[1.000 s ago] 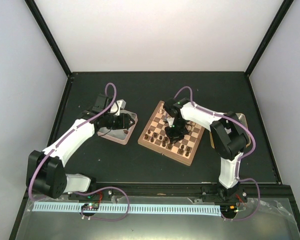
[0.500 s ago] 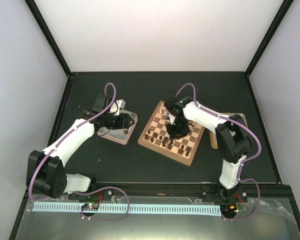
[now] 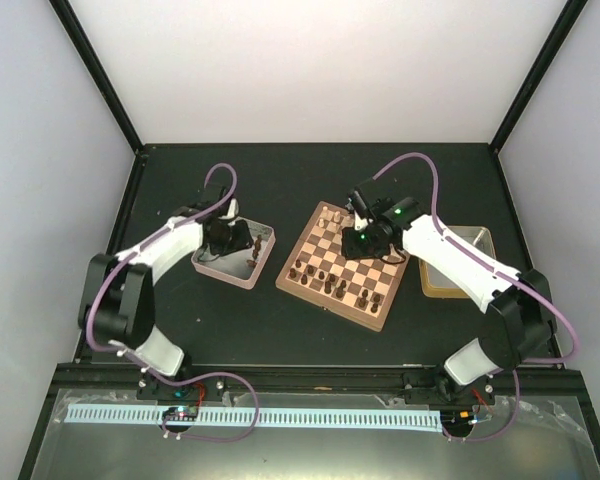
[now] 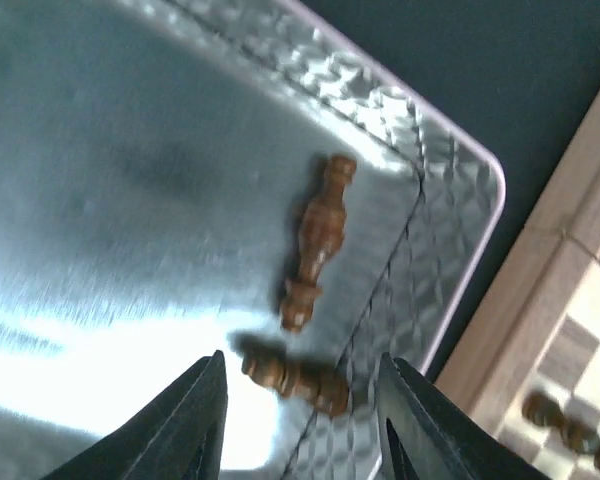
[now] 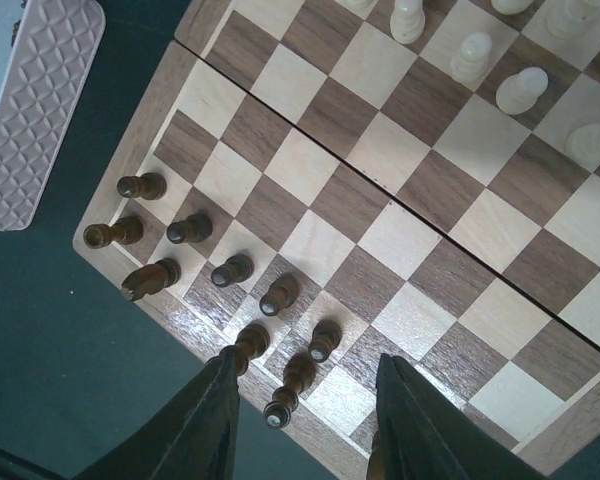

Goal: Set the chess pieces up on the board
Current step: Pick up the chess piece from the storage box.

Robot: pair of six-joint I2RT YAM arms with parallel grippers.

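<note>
Most dark pieces [image 5: 230, 270] stand on board [image 5: 380, 240], just ahead of right gripper [image 5: 305, 425], fingers spread, empty. Two left in tray [image 4: 450, 180]; fallen piece [image 4: 295, 378] between left gripper [image 4: 300, 425] spread fingers.

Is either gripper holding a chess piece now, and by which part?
No. Both the left gripper and the right gripper are open and hold nothing.

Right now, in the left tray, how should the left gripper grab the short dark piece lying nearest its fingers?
Probably from above, across the middle of the short piece. It lies flat in the tray, lengthwise between the fingers of the open left gripper, so turn the wrist first.
</note>
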